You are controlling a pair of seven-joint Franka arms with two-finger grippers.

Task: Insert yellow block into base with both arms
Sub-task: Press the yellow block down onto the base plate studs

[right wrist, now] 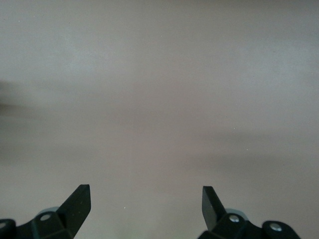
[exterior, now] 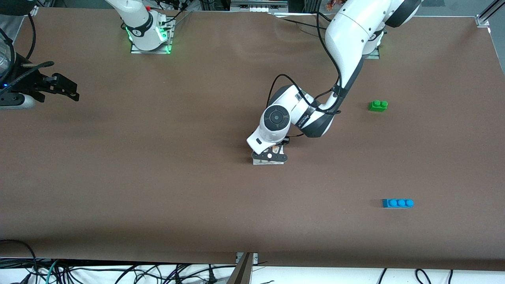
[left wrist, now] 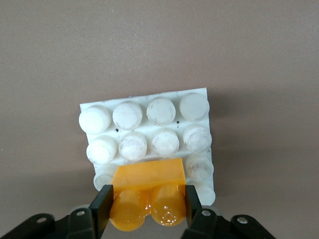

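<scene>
1 yellow block (left wrist: 148, 191), 1 base (left wrist: 149, 130), 2 spare bricks.

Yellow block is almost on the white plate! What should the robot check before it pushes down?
1. Left gripper shut on the yellow block: ok.
2. Block over the base, at its edge row of studs: ok.
3. Block lined up square with the studs: cannot tell.
4. Right gripper steadying the base: not ok, it waits open over bare table.
5. Green brick and blue brick out of the way: ok.
</scene>
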